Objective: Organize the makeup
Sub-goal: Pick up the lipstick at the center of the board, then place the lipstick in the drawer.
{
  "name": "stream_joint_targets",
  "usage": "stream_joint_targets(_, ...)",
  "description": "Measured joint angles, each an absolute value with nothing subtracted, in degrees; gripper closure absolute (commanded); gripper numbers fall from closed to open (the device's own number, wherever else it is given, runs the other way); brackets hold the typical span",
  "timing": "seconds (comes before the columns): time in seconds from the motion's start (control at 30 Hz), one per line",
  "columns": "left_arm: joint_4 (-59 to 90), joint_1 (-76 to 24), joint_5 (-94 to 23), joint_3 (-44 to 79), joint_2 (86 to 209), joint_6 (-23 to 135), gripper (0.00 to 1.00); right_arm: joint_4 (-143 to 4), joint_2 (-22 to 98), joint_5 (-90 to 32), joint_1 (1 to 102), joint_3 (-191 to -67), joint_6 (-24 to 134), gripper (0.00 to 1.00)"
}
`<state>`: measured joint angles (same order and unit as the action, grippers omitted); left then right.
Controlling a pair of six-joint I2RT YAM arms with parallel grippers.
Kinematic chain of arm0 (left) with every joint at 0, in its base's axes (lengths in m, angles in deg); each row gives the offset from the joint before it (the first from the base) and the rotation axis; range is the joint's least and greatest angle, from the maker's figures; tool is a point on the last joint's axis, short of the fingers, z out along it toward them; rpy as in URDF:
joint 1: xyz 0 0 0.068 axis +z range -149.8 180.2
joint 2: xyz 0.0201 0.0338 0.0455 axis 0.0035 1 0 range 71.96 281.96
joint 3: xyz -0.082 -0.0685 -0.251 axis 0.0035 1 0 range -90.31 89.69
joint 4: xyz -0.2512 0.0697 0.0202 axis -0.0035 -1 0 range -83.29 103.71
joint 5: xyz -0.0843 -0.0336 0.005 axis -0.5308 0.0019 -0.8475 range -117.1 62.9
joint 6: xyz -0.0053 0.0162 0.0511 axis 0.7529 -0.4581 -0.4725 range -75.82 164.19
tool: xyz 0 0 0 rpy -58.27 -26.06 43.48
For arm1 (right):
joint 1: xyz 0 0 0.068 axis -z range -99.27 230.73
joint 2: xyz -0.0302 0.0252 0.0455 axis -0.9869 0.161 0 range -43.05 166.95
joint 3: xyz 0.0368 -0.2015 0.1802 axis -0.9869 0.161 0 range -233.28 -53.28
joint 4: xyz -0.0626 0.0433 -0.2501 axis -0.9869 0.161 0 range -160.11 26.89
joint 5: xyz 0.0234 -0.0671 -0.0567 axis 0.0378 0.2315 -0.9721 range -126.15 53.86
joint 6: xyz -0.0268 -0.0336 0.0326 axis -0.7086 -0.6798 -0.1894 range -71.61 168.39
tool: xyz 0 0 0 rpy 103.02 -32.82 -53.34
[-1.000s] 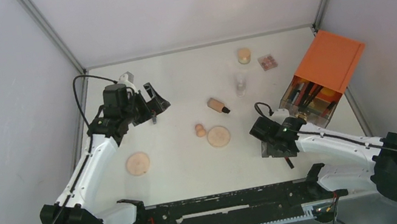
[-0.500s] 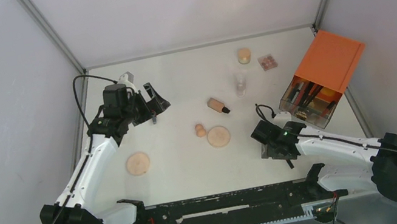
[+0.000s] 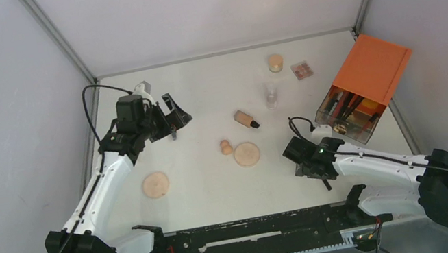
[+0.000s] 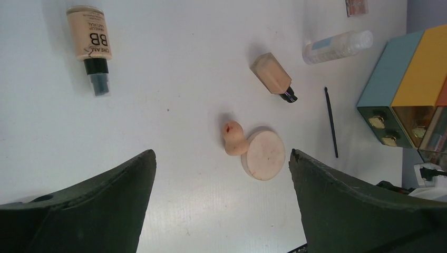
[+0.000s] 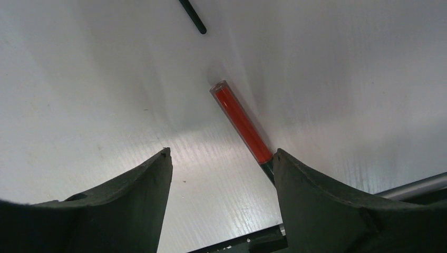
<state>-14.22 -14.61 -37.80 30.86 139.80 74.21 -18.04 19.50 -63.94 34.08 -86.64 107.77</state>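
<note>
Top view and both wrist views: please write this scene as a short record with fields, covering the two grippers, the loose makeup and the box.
left gripper: open, empty, above the table
right gripper: open, low over the table
red pencil: lying flat between the right jaws, close to one of them
sponge: right beside a round disc
second disc: alone, near the left arm
peach bottle: lying on its side
box: orange top, at the right side, dark sticks inside

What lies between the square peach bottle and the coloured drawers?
A thin black brush lies flat there, between the square bottle and the drawers, touching neither. The left wrist view shows it.
</note>
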Motion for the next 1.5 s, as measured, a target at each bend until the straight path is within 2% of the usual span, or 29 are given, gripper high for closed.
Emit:
stream_joint_targets(0.27,-14.22,-14.61,-37.80,30.86,139.75,74.21,0.00,-18.06,20.81,-64.00,33.77,-86.60,108.38,0.27)
stream_joint_targets(0.57,-14.22,-14.61,-37.77,30.88,138.57,74.21,0.00,-19.90,22.49,-60.85,34.14,-84.11,108.90,0.26)
stream_joint_targets(0.67,-14.19,-14.61,-37.77,30.88,138.53,74.21,0.00,-20.44,22.49,-60.26,34.21,-84.09,108.75,0.29)
stream_joint_targets(0.8,-14.19,-14.61,-37.77,30.86,138.51,74.23,0.00,-21.16,22.49,-58.76,34.21,-84.09,108.51,0.42)
stream_joint_targets(0.97,-14.19,-14.61,-37.75,30.88,138.42,74.21,0.00,-21.93,22.49,-57.18,34.21,-84.06,107.96,0.68)
stream_joint_targets(1.13,-14.19,-14.61,-37.77,30.88,138.27,74.21,0.00,-23.76,22.89,-55.30,34.10,-84.30,106.26,1.00)
stream_joint_targets(1.3,-14.19,-14.61,-37.75,30.86,138.27,74.21,0.00,-23.31,24.96,-53.90,31.52,-88.89,103.20,1.00)
stream_joint_targets(1.5,-14.22,-14.61,-37.60,30.88,138.27,74.21,0.00,-21.12,23.30,-57.12,26.67,-106.66,95.88,1.00)
